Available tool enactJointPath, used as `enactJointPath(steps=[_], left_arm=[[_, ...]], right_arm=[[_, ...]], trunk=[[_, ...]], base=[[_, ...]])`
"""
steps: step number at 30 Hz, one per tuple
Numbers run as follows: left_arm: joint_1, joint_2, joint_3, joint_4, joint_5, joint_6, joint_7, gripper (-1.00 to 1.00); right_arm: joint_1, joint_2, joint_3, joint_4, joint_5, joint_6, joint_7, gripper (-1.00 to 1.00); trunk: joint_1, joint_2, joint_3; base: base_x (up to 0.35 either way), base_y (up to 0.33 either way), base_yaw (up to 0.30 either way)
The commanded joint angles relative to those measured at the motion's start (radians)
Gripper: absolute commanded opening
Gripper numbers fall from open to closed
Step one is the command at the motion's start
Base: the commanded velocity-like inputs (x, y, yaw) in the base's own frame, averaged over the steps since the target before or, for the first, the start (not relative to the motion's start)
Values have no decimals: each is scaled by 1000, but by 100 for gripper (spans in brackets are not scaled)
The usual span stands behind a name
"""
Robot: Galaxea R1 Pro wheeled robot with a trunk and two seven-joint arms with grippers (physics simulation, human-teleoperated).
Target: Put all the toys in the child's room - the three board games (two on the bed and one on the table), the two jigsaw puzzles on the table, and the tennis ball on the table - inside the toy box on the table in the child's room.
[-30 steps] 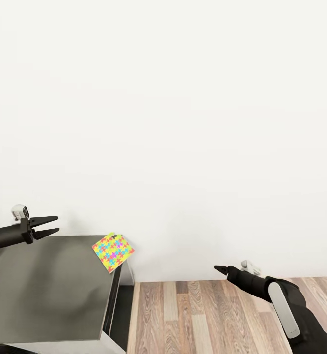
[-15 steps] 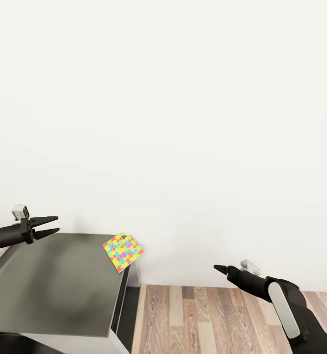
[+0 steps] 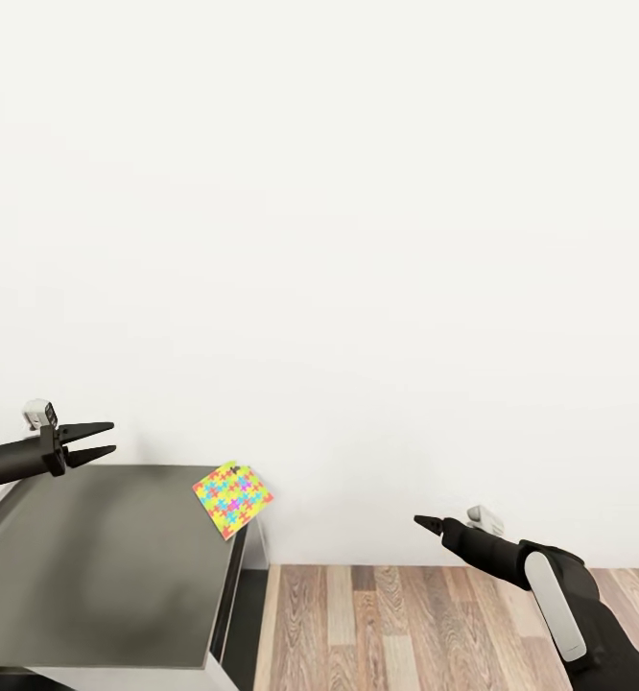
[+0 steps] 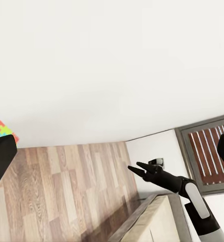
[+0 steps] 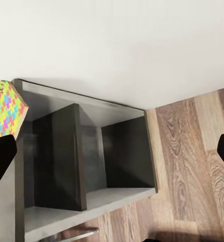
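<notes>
Bright pink, yellow, green and blue pieces mark the jigsaw puzzle [image 3: 232,499], lying at the far right corner of the dark-grey worktop [image 3: 99,566], its corner jutting past the edge above the wood-plank floor [image 3: 435,624]. The left tool [image 3: 106,439] hangs at nine o'clock of the puzzle, fingers parted and empty; the right tool [image 3: 423,522] sits well apart at three o'clock over the floor, and whether it is open I cannot tell. The risk, as I judge it, is a sideways nudge from either tool sliding the thin board off the corner onto the floor, since so flat a piece offers little to pinch.
</notes>
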Motion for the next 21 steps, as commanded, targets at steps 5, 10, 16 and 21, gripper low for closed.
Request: enactJointPath(steps=[5,10,16,21], left_arm=[[-2,1,-4,1,6,5,-2,100],[-2,1,-4,1,6,5,-2,100],[-2,1,-4,1,6,5,-2,100],[-2,1,-4,1,6,5,-2,100]], right_arm=[[0,-1,-4,-4,6,5,11,100],[0,-1,-17,-7,6,5,23,100],[1,0,-18,-8,8,-1,33,100],[2,1,-16,-6,8,-7,34,100]], trunk=[[1,-2,0],[1,-2,0],[1,-2,0],[1,-2,0]], base=[[59,0,-28],[113,0,-2],[116,0,0],[142,44,0]])
